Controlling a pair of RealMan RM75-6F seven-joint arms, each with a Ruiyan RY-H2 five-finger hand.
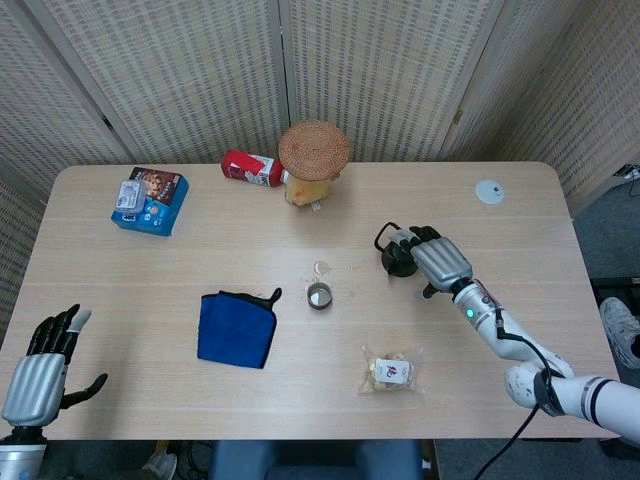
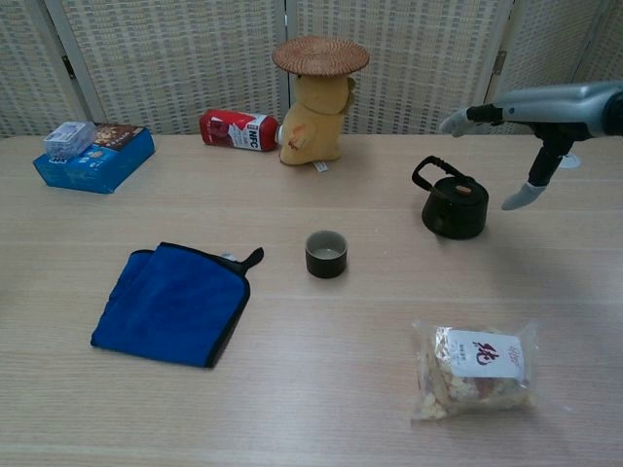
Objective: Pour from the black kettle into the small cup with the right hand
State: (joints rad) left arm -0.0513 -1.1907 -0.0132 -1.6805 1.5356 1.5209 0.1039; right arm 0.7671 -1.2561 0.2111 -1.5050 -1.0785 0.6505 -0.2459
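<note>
The black kettle (image 1: 396, 259) (image 2: 453, 205) stands right of the table's middle, its loop handle up and to the left. The small dark cup (image 1: 319, 295) (image 2: 326, 253) stands upright to its left, a hand's width away. My right hand (image 1: 433, 259) (image 2: 552, 104) hovers just above and to the right of the kettle with its fingers spread, holding nothing; in the chest view a gap shows between it and the kettle. My left hand (image 1: 40, 363) stays at the table's near left corner, fingers apart and empty.
A blue cloth (image 1: 236, 328) lies left of the cup. A snack bag (image 1: 392, 371) sits near the front edge. A plush toy with a straw hat (image 1: 313, 163), a red bottle (image 1: 250, 168), a blue box (image 1: 149, 200) and a white disc (image 1: 489, 192) line the back.
</note>
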